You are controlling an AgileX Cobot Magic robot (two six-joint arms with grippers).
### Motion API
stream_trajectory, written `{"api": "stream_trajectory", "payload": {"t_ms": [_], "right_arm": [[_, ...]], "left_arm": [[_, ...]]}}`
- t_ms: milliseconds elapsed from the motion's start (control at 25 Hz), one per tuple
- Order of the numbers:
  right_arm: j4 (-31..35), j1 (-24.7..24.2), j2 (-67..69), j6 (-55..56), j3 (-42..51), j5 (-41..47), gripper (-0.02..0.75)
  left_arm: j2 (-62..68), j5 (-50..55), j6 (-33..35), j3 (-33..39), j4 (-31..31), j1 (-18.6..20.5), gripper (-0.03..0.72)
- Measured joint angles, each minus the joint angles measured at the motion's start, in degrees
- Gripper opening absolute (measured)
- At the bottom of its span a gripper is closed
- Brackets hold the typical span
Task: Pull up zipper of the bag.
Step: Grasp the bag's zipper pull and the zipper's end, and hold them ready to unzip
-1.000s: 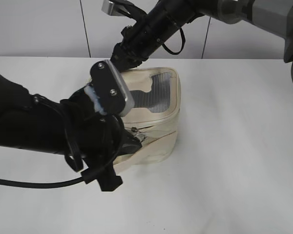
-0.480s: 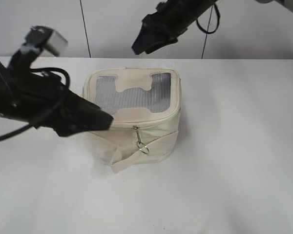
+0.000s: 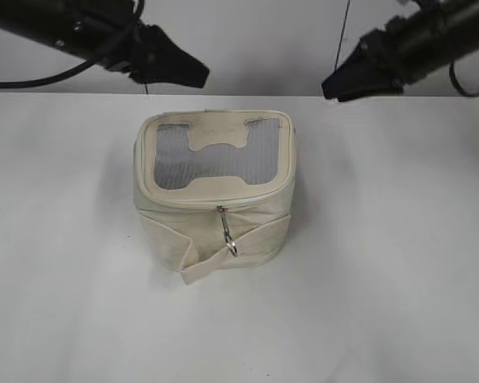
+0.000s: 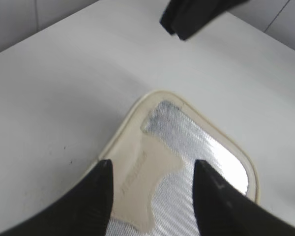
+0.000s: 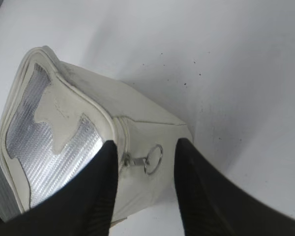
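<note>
The cream-white bag (image 3: 169, 219) stands alone in the middle of the table, its grey mesh top panel facing up. The zipper track (image 3: 193, 203) runs round the top rim, and a silver ring pull (image 3: 231, 242) hangs down the front. The wide cream strap (image 3: 247, 243) crosses the front side. My left gripper (image 3: 193, 76) is open and empty, raised behind the bag on the left; the left wrist view shows the top panel (image 4: 187, 147) below its fingers (image 4: 152, 166). My right gripper (image 3: 332, 86) is open and empty at the back right. In the right wrist view the ring pull (image 5: 153, 158) shows between its fingers (image 5: 147, 144), farther away.
The white table (image 3: 383, 279) surrounds the bag on all sides. A white panelled wall (image 3: 255, 40) stands behind the table's far edge. The right gripper's tip (image 4: 194, 19) shows at the top of the left wrist view.
Both arms have pulled away from the bag: the left one up and back to the left, the right one out to the back right. The bag now stands untouched, its top panel flat.
</note>
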Motion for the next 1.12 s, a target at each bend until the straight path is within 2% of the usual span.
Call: {"api": "stream_trajectory", "payload": {"t_ms": [160, 240, 360, 440, 560, 760, 840, 960, 1000, 1120], "right_arm": [[14.4, -1.6, -11.7, -22.1, 27.8, -16.9, 0.295], [25.7, -1.6, -14.8, -36.2, 37.6, -21.8, 0.297], [41.3, -1.6, -15.5, -52.6, 44.8, -24.1, 0.348], [46.5, -1.6, -15.5, -58.2, 46.1, -24.3, 0.405], [49.7, -1.6, -15.6, -61.5, 46.3, -24.3, 0.441], [50.6, -1.6, -15.2, -63.2, 46.5, -24.2, 0.452], [50.7, -1.6, -13.9, -63.4, 46.5, -23.8, 0.452], [50.8, -0.9, -11.3, -65.4, 46.5, -23.8, 0.452], [51.2, -0.5, -10.5, -66.5, 46.5, -23.8, 0.452], [52.7, 1.3, -8.2, -70.0, 46.5, -23.8, 0.452]], "left_arm": [[12.2, 7.5, -1.9, -16.5, 2.6, -1.9, 0.400], [17.6, 10.8, -4.5, -24.0, 5.6, -3.4, 0.402], [23.7, 14.9, -8.9, -33.5, 12.4, -5.4, 0.402], [26.7, 17.6, -11.3, -38.1, 16.8, -6.4, 0.402], [29.4, 19.0, -13.0, -41.3, 19.7, -7.3, 0.402], [31.2, 19.1, -14.2, -42.0, 21.1, -7.5, 0.391], [31.4, 19.2, -14.7, -42.1, 21.7, -7.5, 0.307], [31.4, 19.6, -14.8, -42.1, 22.6, -7.6, 0.087], [31.5, 19.7, -14.9, -42.1, 22.6, -7.6, 0.052], [31.6, 19.6, -14.9, -42.1, 22.6, -7.7, 0.044]]}}
